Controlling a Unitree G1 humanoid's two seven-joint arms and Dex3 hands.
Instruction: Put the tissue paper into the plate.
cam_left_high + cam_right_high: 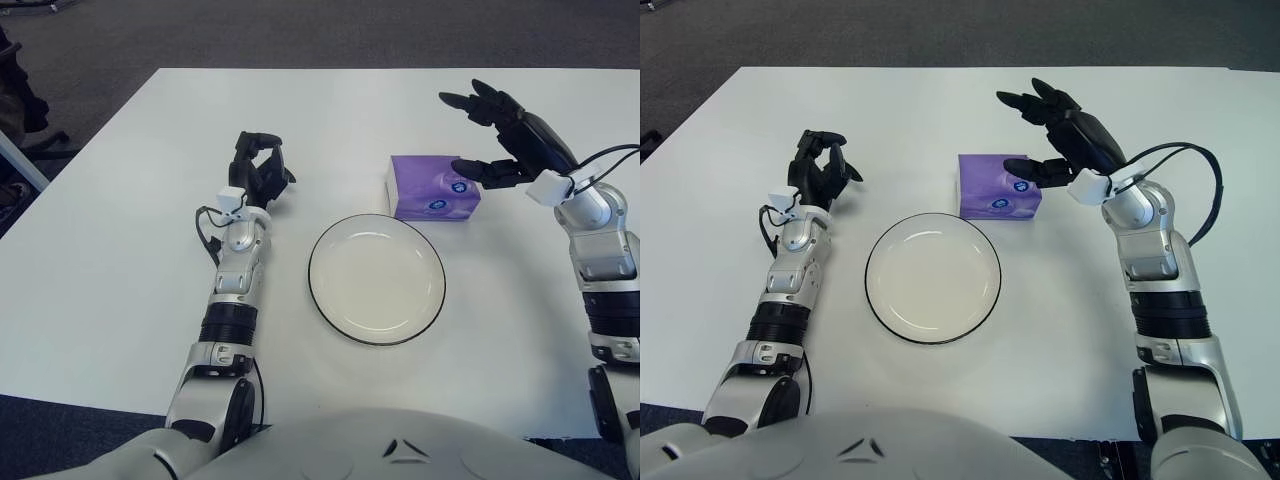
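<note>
A purple tissue pack [433,187] lies flat on the white table just beyond the right rim of a white plate [377,278] with a dark edge. My right hand [478,130] hovers at the pack's right side, fingers spread wide, thumb tip near the pack's top right corner and the other fingers reaching over its far edge. It holds nothing. My left hand [258,165] shows left of the plate, well away from the pack, fingers curled and holding nothing.
The table [120,220] is white with its far edge and left edge in view; grey carpet lies beyond. A dark chair part [20,90] shows at the far left off the table.
</note>
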